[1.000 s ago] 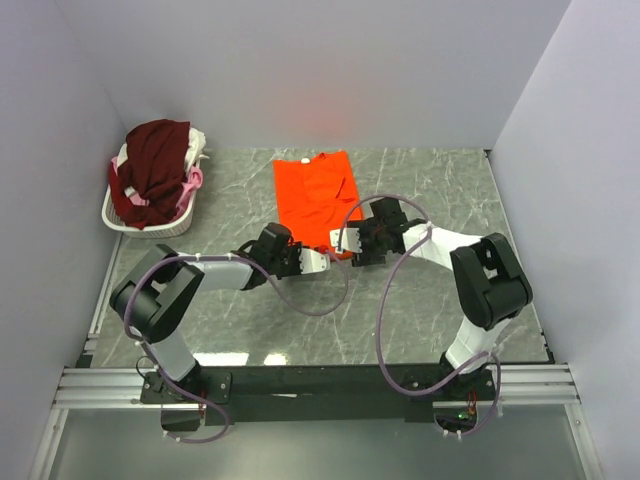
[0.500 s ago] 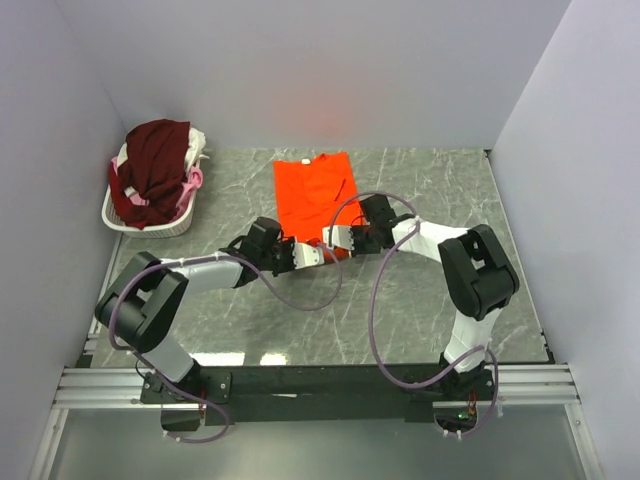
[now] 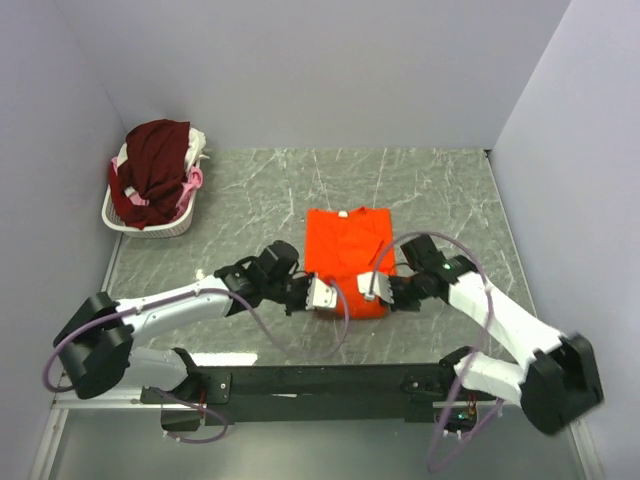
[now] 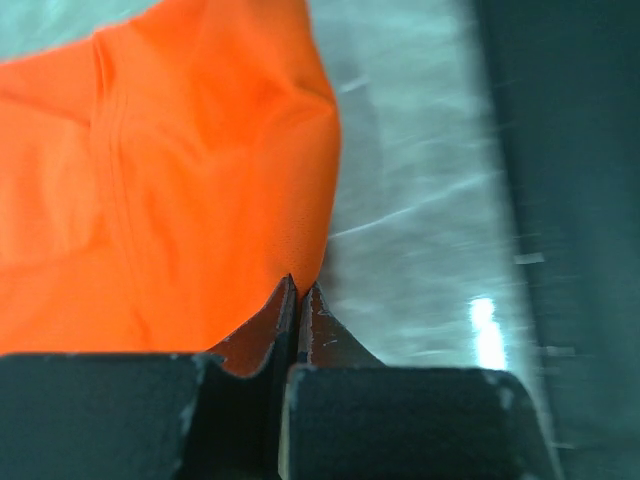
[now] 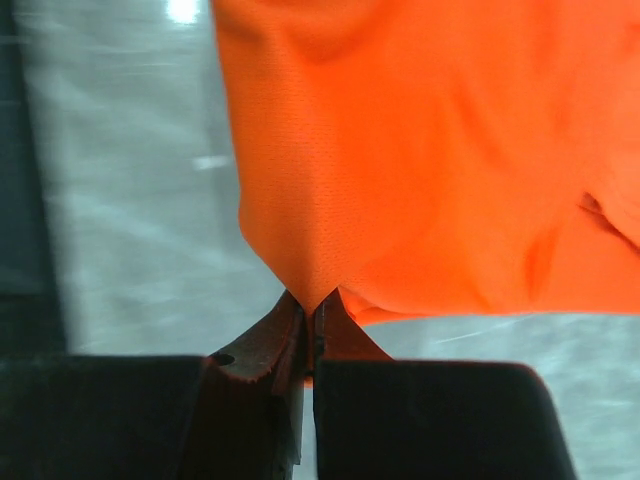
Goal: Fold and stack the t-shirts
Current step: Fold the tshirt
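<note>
The bright orange t-shirt (image 3: 345,260) lies stretched on the marble table, near the front middle. My left gripper (image 3: 327,296) is shut on its near left corner; in the left wrist view the orange cloth (image 4: 180,180) runs into the closed left gripper (image 4: 299,287). My right gripper (image 3: 370,290) is shut on the near right corner, and the right wrist view shows the cloth (image 5: 420,150) pinched to a point in the right gripper (image 5: 313,300). More t-shirts, dark maroon (image 3: 153,165), pink and white, are heaped in the basket.
A white wire basket (image 3: 130,222) stands at the back left corner against the left wall. The black base rail (image 3: 320,383) runs along the table's near edge. Grey walls close the left, back and right sides.
Both grippers have closed on the orange t-shirt's near corners and pulled it from the back of the table toward the front. Both arms have drawn back toward their bases.
</note>
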Robot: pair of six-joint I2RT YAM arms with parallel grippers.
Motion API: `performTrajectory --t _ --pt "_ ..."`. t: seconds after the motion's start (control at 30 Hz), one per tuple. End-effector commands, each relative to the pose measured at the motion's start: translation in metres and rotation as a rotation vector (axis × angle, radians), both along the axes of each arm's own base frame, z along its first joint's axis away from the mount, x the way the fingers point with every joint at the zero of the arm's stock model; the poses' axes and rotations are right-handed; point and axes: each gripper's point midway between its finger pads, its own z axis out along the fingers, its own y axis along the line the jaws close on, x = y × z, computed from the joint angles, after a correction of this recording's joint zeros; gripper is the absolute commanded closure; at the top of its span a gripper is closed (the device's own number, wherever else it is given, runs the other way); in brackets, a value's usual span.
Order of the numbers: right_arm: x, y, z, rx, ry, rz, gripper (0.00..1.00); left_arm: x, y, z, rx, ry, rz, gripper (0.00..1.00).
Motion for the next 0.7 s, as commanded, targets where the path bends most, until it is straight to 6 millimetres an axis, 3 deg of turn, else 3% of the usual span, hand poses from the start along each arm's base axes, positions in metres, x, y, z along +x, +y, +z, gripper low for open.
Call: performTrajectory --t 0.0,0.13,0.23,0.27,0.33,0.47,0.6,0.63,0.67 --pt "-0.053 -0.006 0.012 0.064 0.123 -0.04 1.0 -0.052 -0.004 0.018 -0.035 0.102 -0.098 0.99" --pt "-0.037 -0.012 0.025 0.071 0.042 -0.167 1.0 -0.043 -0.01 0.035 -0.058 0.032 -0.107 1.0" --pt "-0.006 -0.012 0.042 0.084 -0.01 -0.263 1.0 -0.019 -0.012 0.032 -0.013 -0.019 -0.087 1.0" --pt "0.011 -0.01 0.053 0.096 -0.026 -0.285 1.0 -0.01 -0.015 0.04 -0.021 -0.03 -0.081 1.0" --pt "0.036 -0.015 0.065 0.113 -0.042 -0.364 1.0 0.016 -0.01 0.037 -0.01 -0.023 -0.036 1.0" --pt "0.099 -0.018 0.087 0.139 -0.057 -0.464 1.0 0.071 -0.01 0.053 -0.065 -0.078 0.05 0.99" --pt "0.143 -0.016 0.094 0.162 -0.026 -0.518 1.0 0.128 -0.001 0.062 -0.123 -0.081 0.168 0.99" --pt "0.152 -0.016 0.086 0.155 0.004 -0.529 1.0 0.139 -0.002 0.056 -0.129 -0.064 0.189 0.99" --pt "0.165 -0.013 0.096 0.172 -0.02 -0.533 1.0 0.149 -0.003 0.06 -0.142 -0.075 0.201 0.99"
